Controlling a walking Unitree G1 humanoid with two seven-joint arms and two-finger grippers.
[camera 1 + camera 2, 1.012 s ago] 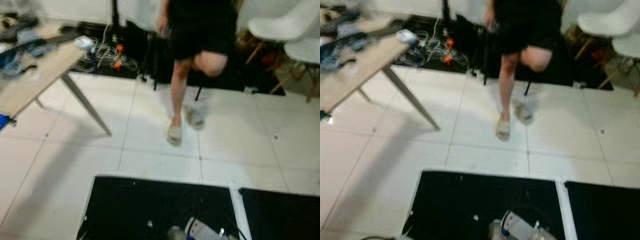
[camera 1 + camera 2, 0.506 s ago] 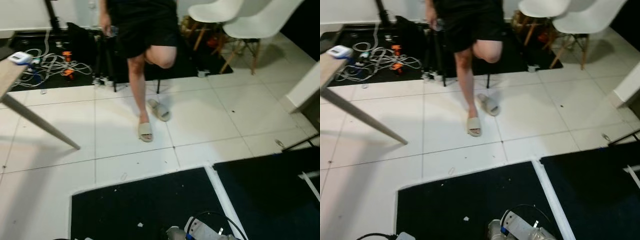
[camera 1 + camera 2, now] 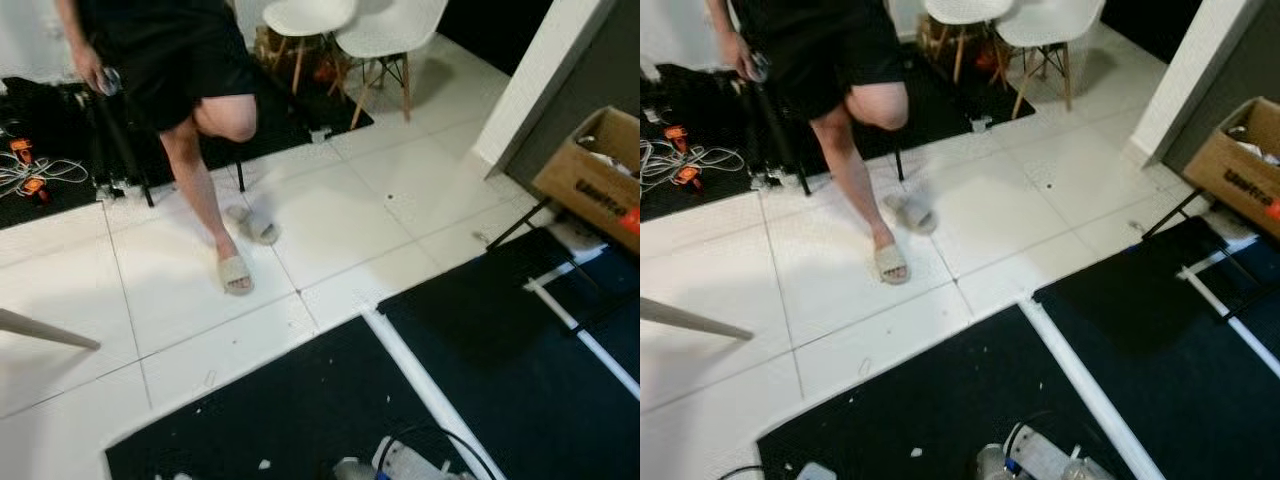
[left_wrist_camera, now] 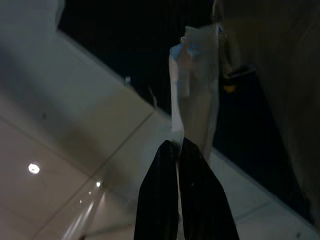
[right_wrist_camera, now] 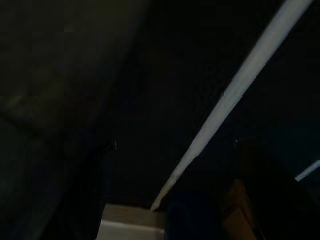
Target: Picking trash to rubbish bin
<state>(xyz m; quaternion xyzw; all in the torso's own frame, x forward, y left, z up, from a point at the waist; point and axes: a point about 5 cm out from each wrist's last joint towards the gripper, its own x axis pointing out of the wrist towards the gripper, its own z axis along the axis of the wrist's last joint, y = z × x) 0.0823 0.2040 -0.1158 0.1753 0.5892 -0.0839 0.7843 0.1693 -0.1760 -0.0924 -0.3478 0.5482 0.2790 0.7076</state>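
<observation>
My left gripper (image 4: 178, 146) is shut, its two black fingers pinching the end of a clear, crumpled plastic wrapper (image 4: 195, 95). The wrapper stands out beyond the fingertips, over the edge where the black mat meets the white tiles. A few small white scraps (image 3: 264, 464) lie on the black mat (image 3: 280, 410) near my feet. Another scrap (image 3: 208, 378) lies on the tiles just beyond the mat. My right arm hangs idle, and its very dark wrist view makes out black mat and a white strip (image 5: 240, 85).
A person (image 3: 190, 90) in black shorts stands on one leg on the tiles, a loose sandal (image 3: 255, 225) beside the foot. White chairs (image 3: 385, 35) stand behind. An open cardboard box (image 3: 595, 175) sits far right. Cables (image 3: 680, 165) lie at the left, by a table leg (image 3: 45, 330).
The camera has swung to the right: the table has slid out at the left, and the cardboard box and more of the second mat have come into view at the right. The person stays in place.
</observation>
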